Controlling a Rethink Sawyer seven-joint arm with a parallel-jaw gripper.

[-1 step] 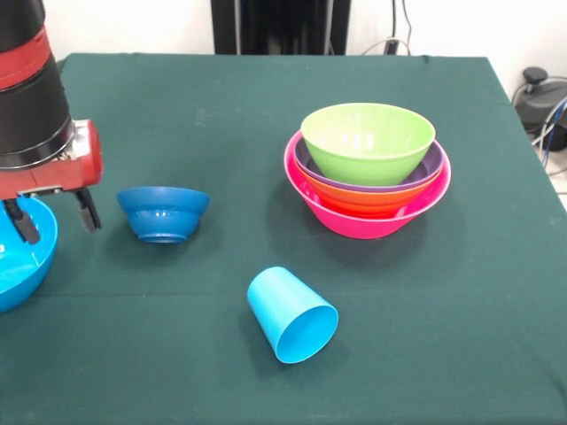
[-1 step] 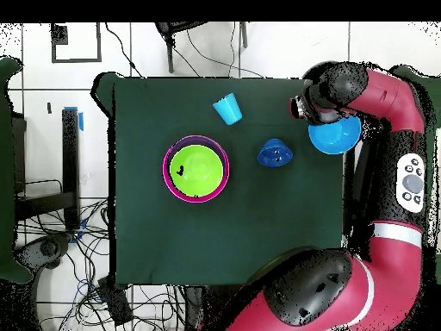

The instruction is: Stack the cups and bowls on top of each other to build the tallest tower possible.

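Note:
A tower of nested bowls stands right of centre: pink (image 1: 372, 221) at the bottom, then orange (image 1: 354, 197), purple (image 1: 434, 164) and lime green (image 1: 368, 142) on top, seen from above as tower (image 2: 196, 168). A small dark blue bowl (image 1: 163, 212) (image 2: 275, 153) lies on its side on the cloth. The sky blue cup (image 1: 291, 314) (image 2: 227, 109) lies on its side, mouth toward the camera. At the left edge is a sky blue bowl (image 1: 18, 261) (image 2: 334, 135). My gripper (image 1: 53, 217) (image 2: 301, 108) is open, both fingers higher than that bowl's rim.
The dark green table (image 1: 266, 97) (image 2: 258, 233) carries everything. The sky blue bowl lies at the table's edge, partly cut off by the front view's border. Cables and black equipment lie beyond the table's sides.

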